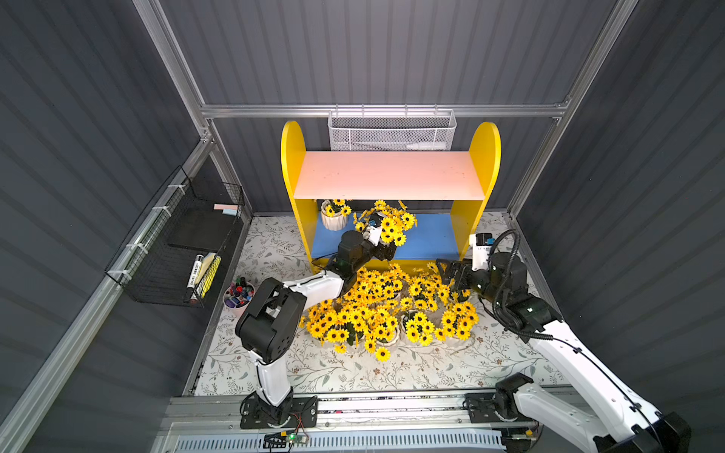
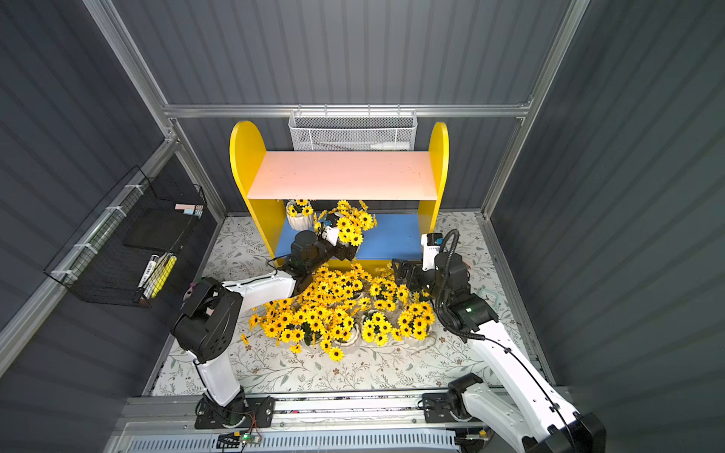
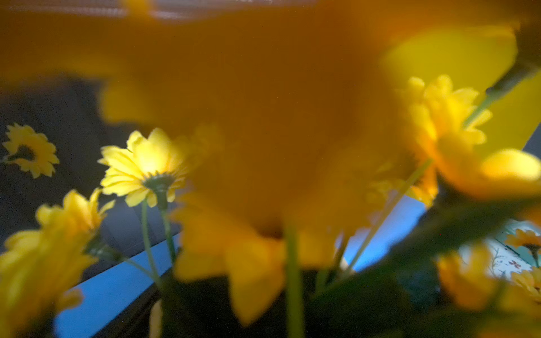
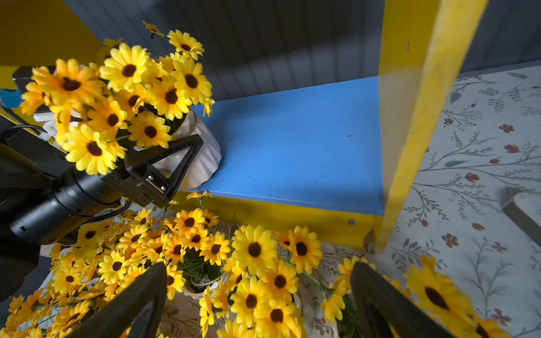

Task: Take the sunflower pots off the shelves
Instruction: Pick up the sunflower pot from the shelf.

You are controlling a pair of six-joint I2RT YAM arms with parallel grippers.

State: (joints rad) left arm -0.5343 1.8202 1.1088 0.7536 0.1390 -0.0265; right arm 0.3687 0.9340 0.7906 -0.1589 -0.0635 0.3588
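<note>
Shelves (image 1: 292, 157): upper board (image 1: 388, 176) bare, two pots on the blue lower board (image 1: 427, 239). Cleared pots (image 1: 376, 313) crowd the floor (image 1: 353, 372) in front. Left gripper (image 1: 387, 249) pinches the tilted front pot (image 4: 202, 158), evidently for removal; rear pot (image 1: 333, 222) untouched. Right gripper (image 4: 257, 272) hangs spread, empty.

We see dark grey ribbed walls (image 1: 98, 117) framed by aluminium rails (image 1: 274, 111). A floral mat (image 1: 353, 372) lies at lower centre. There is a black basket (image 1: 157, 255) at left and a white basket (image 1: 392, 135) at upper centre.

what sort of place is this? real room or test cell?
Likely a robot test cell: grey panel walls on an aluminium frame, left arm and right arm on a front rail, staged yellow shelves and sunflower pots.
</note>
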